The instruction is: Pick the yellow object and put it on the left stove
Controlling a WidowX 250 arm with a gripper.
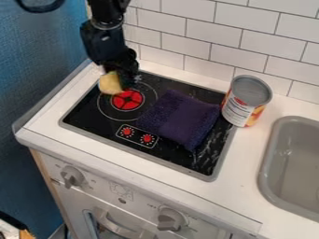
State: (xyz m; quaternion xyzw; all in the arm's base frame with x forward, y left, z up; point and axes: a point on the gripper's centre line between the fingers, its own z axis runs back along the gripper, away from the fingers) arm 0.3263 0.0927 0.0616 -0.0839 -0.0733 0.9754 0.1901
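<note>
The end effector (124,80) hangs down over the back left part of the black cooktop (87,112). It appears to be pinching the yellow object (110,84), though the dark parts merge there and the grip is hard to make out. The yellow object is at the end effector's tip, by the back left of the left burner (127,100), overlapping the burner's outer ring in the camera view; whether it touches the cooktop, I cannot tell.

A dark purple cloth (181,116) lies over the right part of the cooktop, beside the left burner. A can (246,100) stands upright just beside the cloth's right corner, near the cooktop's right edge. The cooktop is set in the white table (46,126), with a gray sink (266,163) farther right. White tiles (230,21) line the wall behind, and two knobs (170,219) sit on the front panel below.
</note>
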